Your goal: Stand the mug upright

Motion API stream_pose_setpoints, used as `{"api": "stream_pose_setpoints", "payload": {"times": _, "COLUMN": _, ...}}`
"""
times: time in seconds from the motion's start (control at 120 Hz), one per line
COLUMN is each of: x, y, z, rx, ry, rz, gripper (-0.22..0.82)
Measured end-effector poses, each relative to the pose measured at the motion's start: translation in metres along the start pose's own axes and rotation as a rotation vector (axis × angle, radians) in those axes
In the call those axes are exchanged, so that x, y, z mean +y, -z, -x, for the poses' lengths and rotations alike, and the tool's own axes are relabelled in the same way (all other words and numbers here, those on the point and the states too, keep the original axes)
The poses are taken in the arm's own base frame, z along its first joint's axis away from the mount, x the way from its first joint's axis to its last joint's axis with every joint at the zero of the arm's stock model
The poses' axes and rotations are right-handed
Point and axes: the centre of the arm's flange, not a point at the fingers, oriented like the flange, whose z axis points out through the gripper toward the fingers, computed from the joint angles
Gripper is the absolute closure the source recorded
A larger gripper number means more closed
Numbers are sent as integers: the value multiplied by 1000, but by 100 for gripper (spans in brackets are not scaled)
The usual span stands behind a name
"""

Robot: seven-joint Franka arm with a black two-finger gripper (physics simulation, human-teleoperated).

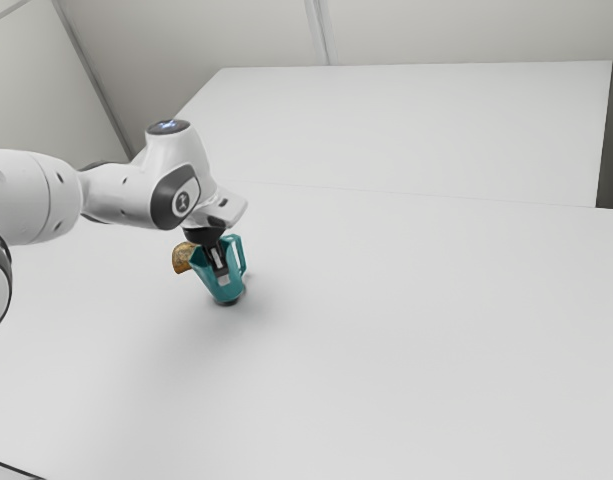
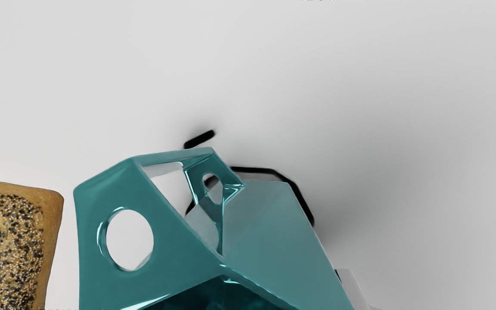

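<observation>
My gripper (image 1: 220, 266) points down at the teal mug (image 1: 223, 288) in the exterior view, shut on its side wall. The mug leans, its base low near the table and its open rim toward the exterior view's upper left; the handle faces the exterior view's right. In the wrist view the angular mug (image 2: 274, 224) shows its handle and part of its dark inside. There one finger (image 2: 353, 290) of my gripper (image 2: 299, 297) lies along the outer wall; the mug hides the other. Whether the base touches the table I cannot tell.
A seeded piece of bread (image 1: 183, 257) lies close beside the mug, on the exterior view's left; the wrist view also has this bread (image 2: 11, 245) near the mug. The white table (image 1: 416, 330) extends widely toward the exterior view's right.
</observation>
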Motion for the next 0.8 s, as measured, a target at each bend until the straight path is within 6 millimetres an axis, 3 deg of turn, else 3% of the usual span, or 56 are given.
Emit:
{"api": "stream_pose_setpoints", "payload": {"times": 0.125, "x": 0, "y": 0, "z": -1, "rx": 4, "ry": 35, "rz": -7, "gripper": 77}}
{"api": "stream_pose_setpoints", "payload": {"times": 0.575, "x": -1, "y": 1, "z": -1, "rx": 12, "ry": 119, "rz": -9, "gripper": 38}}
{"api": "stream_pose_setpoints", "payload": {"times": 0.8, "x": 2, "y": 3, "z": -4, "rx": 16, "ry": 135, "rz": -10, "gripper": 25}}
